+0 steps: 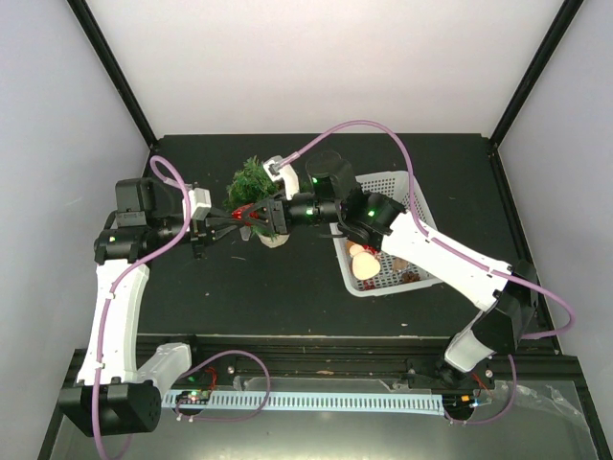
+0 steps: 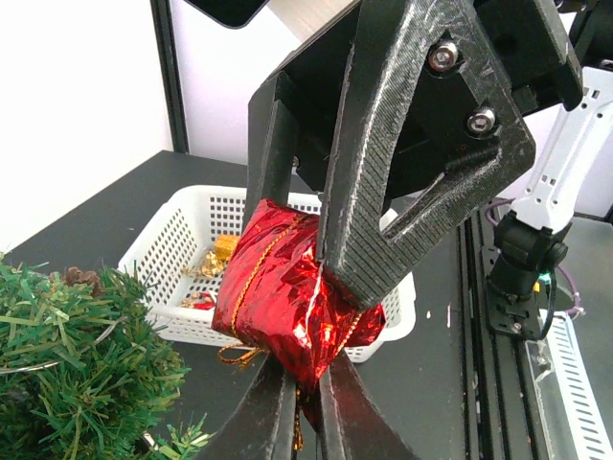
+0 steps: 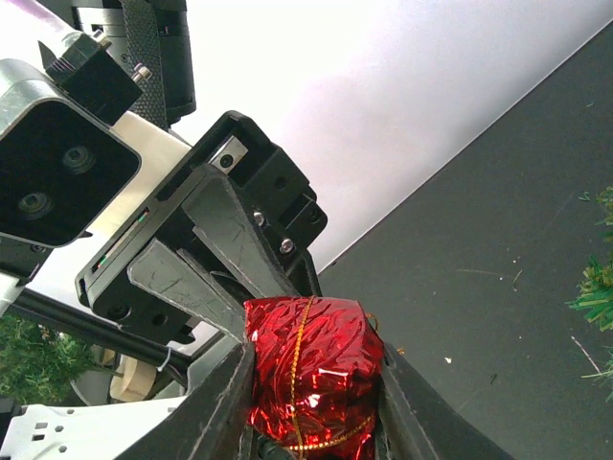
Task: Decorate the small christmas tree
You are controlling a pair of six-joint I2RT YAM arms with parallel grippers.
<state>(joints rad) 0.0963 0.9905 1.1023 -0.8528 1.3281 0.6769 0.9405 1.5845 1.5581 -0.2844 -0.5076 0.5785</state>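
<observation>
Left gripper [image 2: 305,402] pinches the gift's [image 2: 278,297] corner, right gripper [image 3: 311,383] lets go of it by the tree [image 1: 251,178]. With 1 grip holding, the foil could rip or drop.

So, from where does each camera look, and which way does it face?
Top external: above and behind the bases, looking down on the table; both arms show.
Left wrist: on the left arm, facing the basket; left fingers at the bottom.
Right wrist: on the right arm, facing the left arm and wall; right fingers at the bottom.
Shared: both wrist views show the red gift.
</observation>
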